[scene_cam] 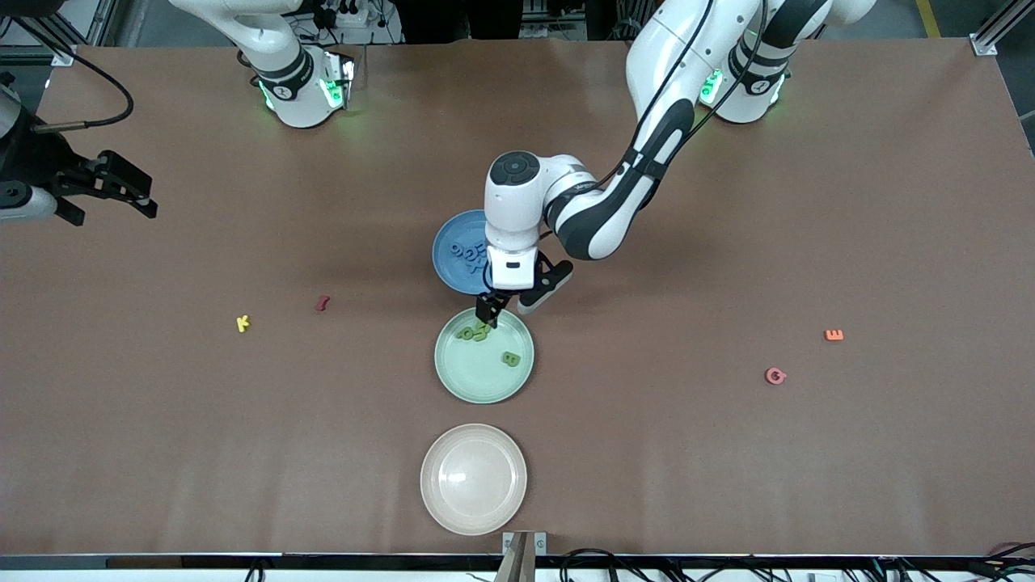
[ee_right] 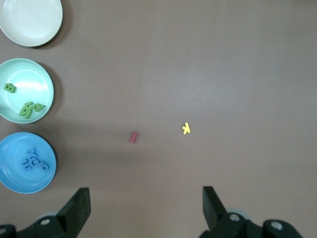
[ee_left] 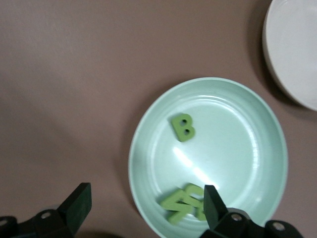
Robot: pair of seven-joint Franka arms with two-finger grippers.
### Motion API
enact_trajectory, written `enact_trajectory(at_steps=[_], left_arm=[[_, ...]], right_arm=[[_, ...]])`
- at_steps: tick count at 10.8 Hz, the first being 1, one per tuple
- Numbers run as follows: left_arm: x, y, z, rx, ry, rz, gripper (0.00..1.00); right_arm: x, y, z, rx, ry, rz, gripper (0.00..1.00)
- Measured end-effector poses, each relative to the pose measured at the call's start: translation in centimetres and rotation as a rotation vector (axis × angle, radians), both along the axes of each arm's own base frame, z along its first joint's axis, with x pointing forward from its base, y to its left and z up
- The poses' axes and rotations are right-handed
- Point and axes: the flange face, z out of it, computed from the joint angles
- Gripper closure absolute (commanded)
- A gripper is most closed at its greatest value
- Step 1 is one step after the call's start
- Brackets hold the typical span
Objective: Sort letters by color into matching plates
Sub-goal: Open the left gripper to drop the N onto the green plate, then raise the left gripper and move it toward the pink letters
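In the front view, the left gripper [scene_cam: 508, 305] is seen spread open just above the rim of the mint green plate [scene_cam: 483, 380], nothing being held between its fingers. A cluster of green letters [scene_cam: 475, 331] lies in the plate beneath it, and a green B [scene_cam: 510, 359] lies apart from them. The blue plate [scene_cam: 453, 242], farther from the camera, holds blue letters [scene_cam: 469, 256]. The right gripper [scene_cam: 105, 194] is parked open at the right arm's end of the table (that arm waits).

In the left wrist view, the open fingers [ee_left: 212, 201] are shown straddling the plate's edge, one over the cluster.

In the right wrist view, a yellow K [ee_right: 185, 128] and a dark red letter [ee_right: 132, 138] are seen on the bare table.

A drop into the green plate appears just completed. No blue or green letters are seen loose, so sorting is judged essentially done; a lift clear of the plate is called for next.
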Motion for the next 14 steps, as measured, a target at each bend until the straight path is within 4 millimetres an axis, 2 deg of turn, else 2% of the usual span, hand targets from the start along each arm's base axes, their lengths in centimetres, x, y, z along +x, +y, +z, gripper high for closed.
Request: enact_trajectory(at_steps=[3,5,6,9,10,12,14], left_arm=[[0.7,2.2,-1.0,0.141,0.155,-0.21,0.0],[2.1,4.8,-1.2,0.18,0.265,-0.317,0.0],[3.4,7.3,-0.4,0.206,0.337,-0.385,0.0],[8.5,18.1,3.9,0.189,0.528,-0.506,0.0],[8.8,20.3,4.1,0.184,0.549,-0.501,0.0],[7.9,22.0,3.8,0.191,0.578,-0.501,0.0],[6.9,23.6,4.3,0.189,0.557,-0.513,0.0]], right_arm=[[0.0,0.0,0.0,0.0,0.004,0.0,0.0],[0.0,0.0,-0.1,0.0,0.004,-0.001,0.0],[0.0,0.0,-0.1,0.0,0.005,-0.001,0.0],[0.0,-0.1,-0.1,0.0,0.006,-0.001,0.0],[0.0,-0.1,-0.1,0.0,0.005,-0.002,0.0],[0.0,-0.1,-0.1,0.0,0.005,-0.002,0.0],[-0.1,-0.2,-0.1,0.0,0.009,-0.002,0.0]])
